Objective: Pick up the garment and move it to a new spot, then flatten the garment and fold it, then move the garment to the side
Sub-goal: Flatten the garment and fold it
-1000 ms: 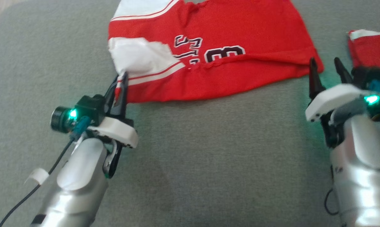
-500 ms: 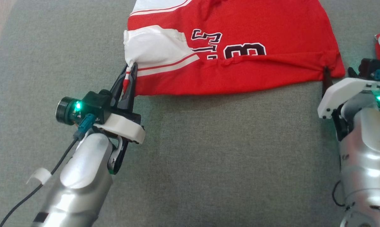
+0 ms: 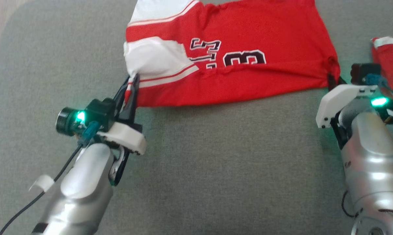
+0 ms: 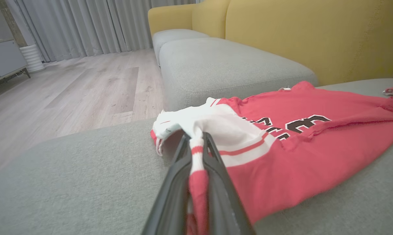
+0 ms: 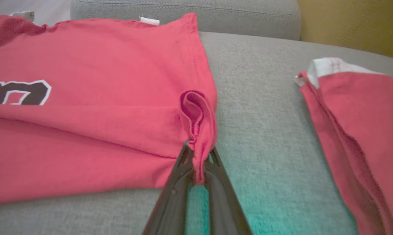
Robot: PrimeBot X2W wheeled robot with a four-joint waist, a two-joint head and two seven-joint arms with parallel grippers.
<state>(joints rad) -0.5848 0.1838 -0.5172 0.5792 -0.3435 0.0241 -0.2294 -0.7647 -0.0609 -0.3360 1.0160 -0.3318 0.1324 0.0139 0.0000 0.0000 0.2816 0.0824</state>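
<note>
The garment [image 3: 248, 36] is a red jersey with white panels and dark numbers, lying folded on the grey sofa seat [image 3: 216, 163]. My left gripper [image 3: 132, 81] is shut on its white and red near-left corner, seen pinched between the fingers in the left wrist view [image 4: 196, 143]. My right gripper [image 3: 333, 78] is shut on the near-right corner, where the red fabric [image 5: 196, 114] bunches into a small loop just above the closed fingertips [image 5: 199, 148].
A second red garment [image 3: 390, 65] with a white edge lies at the right, close to my right arm [image 5: 363, 124]. Yellow backrest [image 4: 314, 36] behind, another grey cushion [image 4: 222, 65] beyond, wooden floor [image 4: 69, 88] off the sofa's left end.
My right gripper has moved down to the jersey's near-right corner and closed on it; it stood open beside the fabric a second ago. The left gripper keeps its hold. The head view shifted slightly.
</note>
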